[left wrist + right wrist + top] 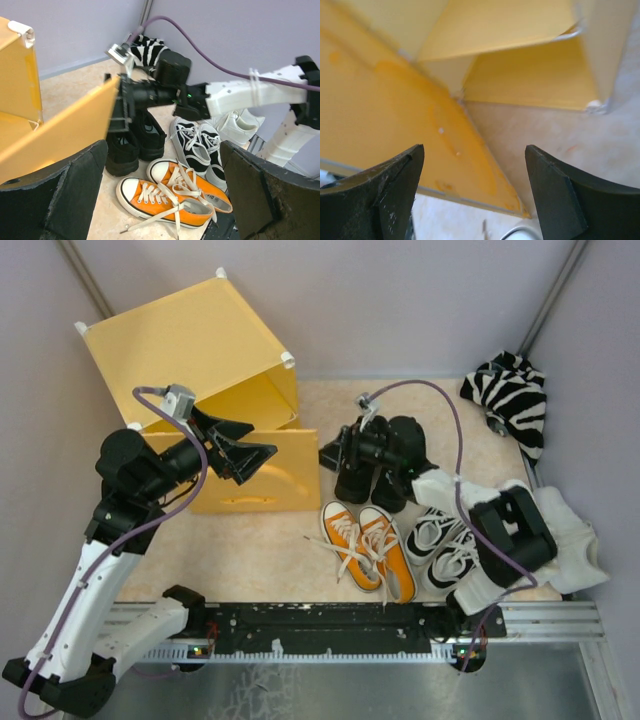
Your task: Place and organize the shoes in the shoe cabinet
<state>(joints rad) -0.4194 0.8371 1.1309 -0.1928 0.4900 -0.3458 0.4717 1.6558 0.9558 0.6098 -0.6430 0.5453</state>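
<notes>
Beige tabletop (260, 550): shoe cabinet (200, 340) door (292, 472) open; right hand (475, 155) spread, empty.

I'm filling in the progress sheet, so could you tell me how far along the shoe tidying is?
Done: the cabinet has its door open. In hand: nothing; the right claw is open and empty above the black pair, and the left claw is open over the door. Remaining: all four pairs, including the orange sneakers, black-and-white sneakers and white sneakers, stand outside the cabinet.
</notes>
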